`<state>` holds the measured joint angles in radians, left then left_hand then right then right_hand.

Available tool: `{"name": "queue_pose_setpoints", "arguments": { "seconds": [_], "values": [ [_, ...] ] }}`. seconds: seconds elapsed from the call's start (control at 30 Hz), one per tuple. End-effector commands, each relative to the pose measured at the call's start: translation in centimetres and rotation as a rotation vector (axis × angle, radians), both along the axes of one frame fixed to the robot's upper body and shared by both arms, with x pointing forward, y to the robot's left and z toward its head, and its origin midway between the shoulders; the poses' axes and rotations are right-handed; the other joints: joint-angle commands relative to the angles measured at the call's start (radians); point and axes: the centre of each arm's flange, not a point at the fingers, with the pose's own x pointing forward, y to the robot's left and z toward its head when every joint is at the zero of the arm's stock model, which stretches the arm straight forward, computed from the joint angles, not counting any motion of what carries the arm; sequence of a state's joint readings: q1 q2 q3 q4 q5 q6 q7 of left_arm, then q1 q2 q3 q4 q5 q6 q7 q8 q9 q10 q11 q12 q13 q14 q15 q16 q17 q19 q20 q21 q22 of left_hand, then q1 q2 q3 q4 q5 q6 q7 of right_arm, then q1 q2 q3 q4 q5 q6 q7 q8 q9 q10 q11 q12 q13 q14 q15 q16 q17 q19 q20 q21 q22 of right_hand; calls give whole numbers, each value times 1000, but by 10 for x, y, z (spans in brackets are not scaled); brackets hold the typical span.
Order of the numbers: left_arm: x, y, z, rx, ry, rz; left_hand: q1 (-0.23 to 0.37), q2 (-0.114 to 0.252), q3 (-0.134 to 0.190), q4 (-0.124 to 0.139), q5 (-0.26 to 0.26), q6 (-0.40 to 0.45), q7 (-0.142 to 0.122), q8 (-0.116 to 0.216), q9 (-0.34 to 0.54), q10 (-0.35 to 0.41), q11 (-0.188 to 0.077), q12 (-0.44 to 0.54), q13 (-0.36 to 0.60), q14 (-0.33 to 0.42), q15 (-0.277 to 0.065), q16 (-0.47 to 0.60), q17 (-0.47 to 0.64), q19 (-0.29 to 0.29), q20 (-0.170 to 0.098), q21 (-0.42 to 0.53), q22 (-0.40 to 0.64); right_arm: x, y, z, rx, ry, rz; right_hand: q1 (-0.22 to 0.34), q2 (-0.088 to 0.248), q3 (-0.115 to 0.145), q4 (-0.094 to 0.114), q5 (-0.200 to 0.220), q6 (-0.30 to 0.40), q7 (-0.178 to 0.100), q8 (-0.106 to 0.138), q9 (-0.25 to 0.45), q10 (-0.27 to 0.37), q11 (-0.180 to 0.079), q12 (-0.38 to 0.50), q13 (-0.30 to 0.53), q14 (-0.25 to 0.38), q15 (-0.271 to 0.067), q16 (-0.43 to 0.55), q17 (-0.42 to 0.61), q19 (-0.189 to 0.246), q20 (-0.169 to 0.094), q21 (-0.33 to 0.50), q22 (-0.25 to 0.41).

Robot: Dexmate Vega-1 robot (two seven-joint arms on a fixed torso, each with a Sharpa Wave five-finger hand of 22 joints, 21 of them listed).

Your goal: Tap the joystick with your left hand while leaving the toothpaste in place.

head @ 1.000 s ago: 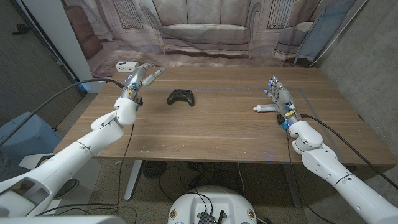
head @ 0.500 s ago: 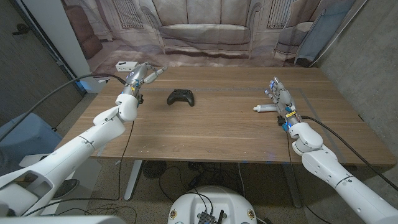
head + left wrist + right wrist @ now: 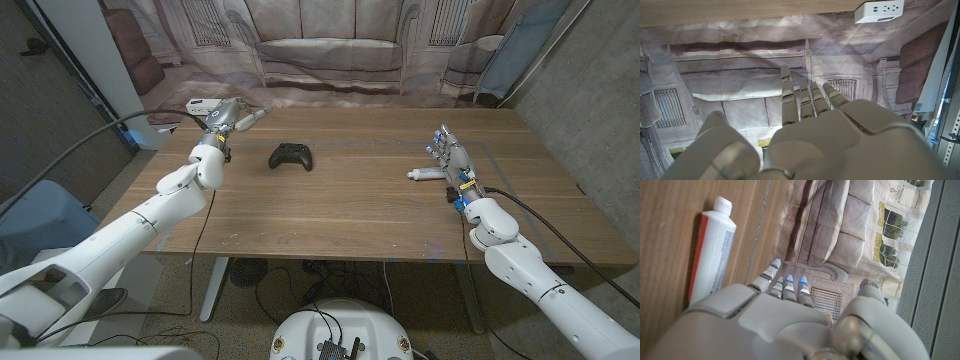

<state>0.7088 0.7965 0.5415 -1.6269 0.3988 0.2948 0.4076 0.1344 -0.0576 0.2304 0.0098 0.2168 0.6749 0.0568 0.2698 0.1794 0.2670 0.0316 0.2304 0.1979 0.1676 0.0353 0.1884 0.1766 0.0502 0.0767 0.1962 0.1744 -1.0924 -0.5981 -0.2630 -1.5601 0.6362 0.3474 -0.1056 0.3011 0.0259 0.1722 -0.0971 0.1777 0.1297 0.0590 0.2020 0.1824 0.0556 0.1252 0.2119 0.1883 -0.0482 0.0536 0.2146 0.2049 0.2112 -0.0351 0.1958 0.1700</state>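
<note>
Head view shows a wooden worktop [image 3: 330, 215] before a printed sofa backdrop [image 3: 330, 50], with both arms reaching in from the near corners. Over the past second the left arm has barely moved its left robot hand [image 3: 228, 116], which stays above the worktop's ten o'clock corner beside a white power strip [image 3: 203, 104]; the fingers are extended and apart, holding nothing, as the left wrist view [image 3: 805, 120] confirms. The joystick [image 3: 291, 156], a black game controller, sits at about eleven o'clock on the worktop, to the three o'clock side of that hand and apart from it, so the tap has not yet landed; the raised hand appears to be lining up for a sweep toward it. At three o'clock, the right robot hand [image 3: 449, 160] has stayed put, fingers spread and empty, just beside the white toothpaste [image 3: 424, 175], which lies on its side, unmoved, also seen in the right wrist view [image 3: 710, 250].
</note>
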Motion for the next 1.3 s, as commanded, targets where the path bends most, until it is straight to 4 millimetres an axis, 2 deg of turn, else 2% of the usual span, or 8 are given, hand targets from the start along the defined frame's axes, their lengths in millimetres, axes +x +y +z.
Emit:
{"name": "queue_pose_setpoints", "arguments": {
  "seconds": [0.03, 0.13, 0.3, 0.43, 0.57, 0.97, 1.13, 1.3],
  "values": [
    [3, -10, 8, 47, 28, 42, 5, 12, -5, 1, -4, 12, -18, 0, 3, 10, -7, 0, 2, -6, -4, -3, 4, -8, -5, -1, 5, -1, -1, 0, 2, -3, 0, 0, 6, 1, -7, 5, 30, 2, 13, 3, 5, 5, -5, 2, 5, 3, -3, 3, 10, 4, 0, 2],
    [5, -12, 9, 55, 42, 43, 5, 15, -5, 2, -5, -2, -12, -10, 3, 8, -6, -2, 2, -9, -5, -3, 4, -10, -5, -1, 5, -2, -1, 0, -1, -6, 0, 0, 6, 1, -7, 5, 37, -4, 14, 3, 5, 5, -5, 2, 5, 4, -3, 3, 10, 5, 0, 2],
    [8, -17, 10, 73, 71, 46, 3, 18, -8, 2, -5, 31, 28, -8, 4, 11, -1, -1, 2, -9, -4, -2, 3, -12, -8, -1, 5, -4, -2, 1, -1, -9, 0, -1, 7, 1, -8, 5, 44, -10, 15, 3, 8, 2, -5, 2, 8, 2, -3, 3, 12, 5, 0, 2],
    [9, -22, 9, 85, 89, 39, 3, 18, -8, 2, -5, 34, 28, -9, 4, 16, -2, 0, 2, -7, -4, -1, 3, -12, -11, -1, 5, -4, -4, 1, -3, -11, 0, -2, 7, 0, -8, 5, 45, -6, 14, 3, 17, 5, -2, 2, 12, 0, -1, 3, 14, 6, 1, 2],
    [10, -26, 11, 99, 121, 46, 2, 18, -9, 2, -5, 36, 29, -11, 4, 15, -3, 0, 2, -8, -4, -1, 3, -13, -10, -1, 5, -4, -4, 0, 5, -12, 1, -4, 8, -1, -9, 5, 30, 1, 4, 3, 31, -8, 2, 2, 26, -3, 3, 3, 18, 6, 1, 2],
    [16, -36, 18, 157, 176, 94, 0, 20, -12, 2, -6, 54, 24, -14, 4, 19, -7, 0, 2, -3, -8, 1, 3, -9, -21, 0, 5, -7, -6, 1, -2, -11, -3, -5, 8, -2, -9, 5, 23, 6, 0, 3, 33, -2, 1, 2, 26, -2, 2, 3, 20, 5, 1, 2],
    [22, -40, 18, 173, 207, 95, -2, 20, -15, 2, -6, 69, 35, -14, 4, 14, 0, -3, 2, -11, -9, -3, 3, -15, -21, -1, 5, -8, -7, 0, 3, -10, -8, -6, 9, -3, -9, 5, 23, 4, -1, 3, 33, 1, 0, 2, 26, 0, 1, 3, 19, 6, 1, 2],
    [26, -43, 17, 182, 230, 80, -6, 17, -20, 3, -6, 90, 48, -13, 4, 16, -6, -3, 2, -16, -15, -3, 3, -17, -30, -2, 5, -8, -7, 0, 10, -8, -9, -7, 9, -3, -10, 5, 22, 3, -2, 3, 33, 0, -1, 2, 26, 0, 1, 3, 19, 7, 1, 2]
  ]
}}
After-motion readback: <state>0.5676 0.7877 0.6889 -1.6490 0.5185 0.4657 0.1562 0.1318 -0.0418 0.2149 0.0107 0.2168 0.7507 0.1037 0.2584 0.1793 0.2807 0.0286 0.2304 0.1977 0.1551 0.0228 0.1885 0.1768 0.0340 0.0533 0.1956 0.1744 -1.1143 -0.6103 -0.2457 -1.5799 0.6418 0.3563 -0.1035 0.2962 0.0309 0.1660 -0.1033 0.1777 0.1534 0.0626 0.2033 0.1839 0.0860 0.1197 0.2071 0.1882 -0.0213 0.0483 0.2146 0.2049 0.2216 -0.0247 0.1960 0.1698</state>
